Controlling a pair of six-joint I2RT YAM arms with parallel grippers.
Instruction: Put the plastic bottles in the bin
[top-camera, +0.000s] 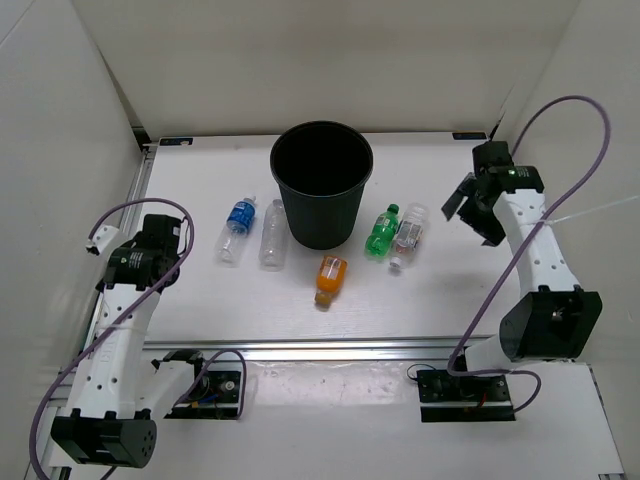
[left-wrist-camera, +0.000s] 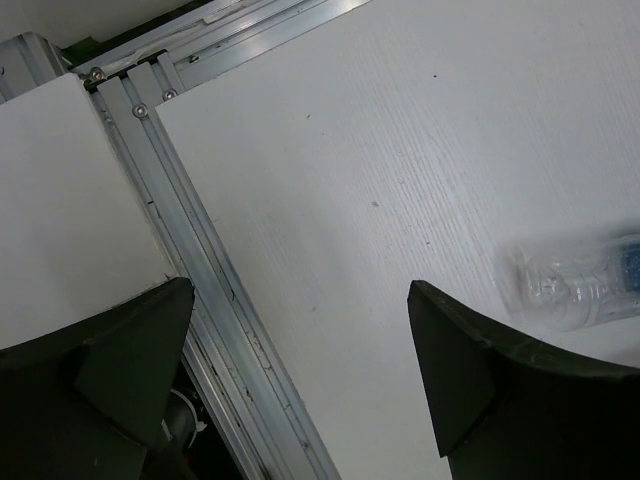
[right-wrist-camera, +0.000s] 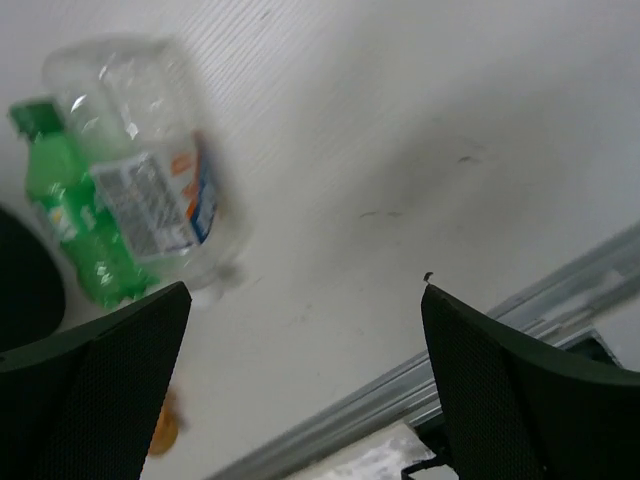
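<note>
Plastic bottles (top-camera: 331, 279): all five lie on the table (top-camera: 450, 290), outside the bin (top-camera: 320, 220). I see the blue-label bottle (top-camera: 237, 222) and plain clear bottle (top-camera: 273, 233) to its left, the orange bottle (top-camera: 331, 279) in front, and the green bottle (top-camera: 382, 231) and reddish-label bottle (top-camera: 408, 237) side by side to its right. My left gripper (left-wrist-camera: 300, 310) and right gripper (right-wrist-camera: 305, 320) hang with jaws spread, holding nothing.
</note>
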